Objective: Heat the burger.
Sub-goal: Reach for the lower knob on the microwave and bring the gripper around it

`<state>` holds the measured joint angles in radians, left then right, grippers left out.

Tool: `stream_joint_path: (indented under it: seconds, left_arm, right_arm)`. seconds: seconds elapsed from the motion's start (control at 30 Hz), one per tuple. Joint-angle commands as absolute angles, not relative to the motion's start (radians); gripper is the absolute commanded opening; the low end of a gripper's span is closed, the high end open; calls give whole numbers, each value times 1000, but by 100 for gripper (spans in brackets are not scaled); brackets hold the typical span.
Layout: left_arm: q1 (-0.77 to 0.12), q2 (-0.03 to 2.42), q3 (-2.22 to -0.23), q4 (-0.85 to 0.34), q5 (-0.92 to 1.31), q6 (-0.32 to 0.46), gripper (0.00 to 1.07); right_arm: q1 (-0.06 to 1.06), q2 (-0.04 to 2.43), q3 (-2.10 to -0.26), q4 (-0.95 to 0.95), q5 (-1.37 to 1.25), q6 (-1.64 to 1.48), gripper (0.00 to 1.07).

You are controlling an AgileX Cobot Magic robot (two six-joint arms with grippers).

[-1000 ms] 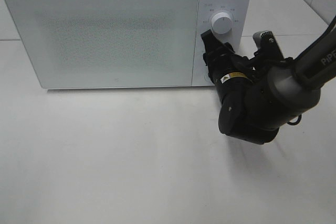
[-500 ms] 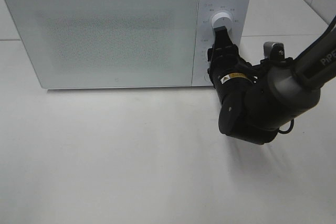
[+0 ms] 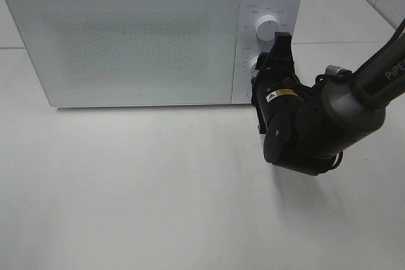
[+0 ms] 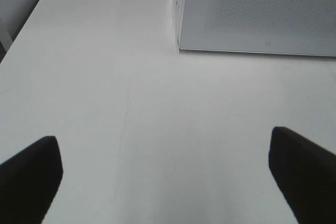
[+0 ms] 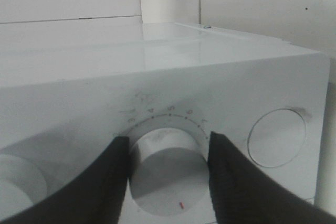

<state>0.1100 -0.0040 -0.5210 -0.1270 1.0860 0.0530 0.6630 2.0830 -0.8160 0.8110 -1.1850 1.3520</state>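
Note:
The burger is out of view in every frame. The white microwave (image 3: 126, 42) stands at the back of the table with its door closed. My right gripper (image 3: 271, 61) reaches to its control panel and is shut on the lower knob (image 3: 255, 65). In the right wrist view the two black fingers (image 5: 113, 171) press against both sides of that knob (image 5: 168, 179), below a numbered scale. The upper knob (image 3: 266, 26) is free. My left gripper (image 4: 168, 177) hangs open over bare table near the microwave's (image 4: 262, 14) front left corner, holding nothing.
The white table (image 3: 158, 188) stretches in front of the microwave. A round button (image 5: 276, 137) sits beside the held knob on the panel. The right arm's dark bulk (image 3: 323, 124) stands in front of the microwave's right end.
The right gripper has rotated clockwise about the lower knob, its visible finger swinging from upper left past upright to upper right. The microwave has not moved.

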Motion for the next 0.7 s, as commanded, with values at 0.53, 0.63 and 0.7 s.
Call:
stream_joint_path:
  seconds: [0.53, 0.63, 0.7]
  left_arm:
    - [113, -29, -517, -126, 1072, 48, 100]
    - [113, -29, -517, -126, 1072, 48, 100]
    - [113, -29, -517, -126, 1072, 48, 100]
  right_arm:
    - [664, 2083, -831, 724, -1323, 1738, 10]
    - [664, 2083, -831, 723, -1322, 1753, 10]
    - [664, 2083, -831, 723, -1322, 1753, 11]
